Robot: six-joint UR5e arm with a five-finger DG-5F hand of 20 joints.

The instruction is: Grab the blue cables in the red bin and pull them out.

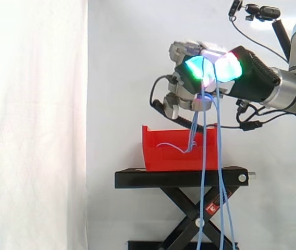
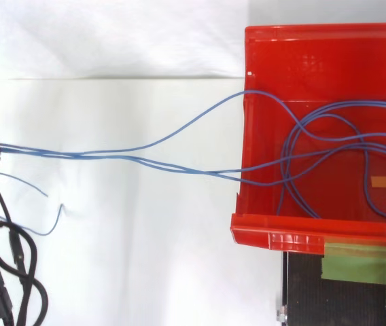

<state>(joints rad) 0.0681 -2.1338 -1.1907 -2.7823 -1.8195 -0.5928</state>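
The hand [image 1: 213,67] sits well above the red bin [image 1: 163,156], fingers curled tight round the blue cables [image 2: 43,152] so height draws them out; loops lie inside the bin, so the pull looks unfinished

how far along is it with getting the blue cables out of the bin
Done: the hand has its fingers curled round the cables, well above the bin. In hand: some strands run from the hand down into the bin, others hang past the stand. Left: much of the cables lies looped inside the bin, so the pull isn't finished.
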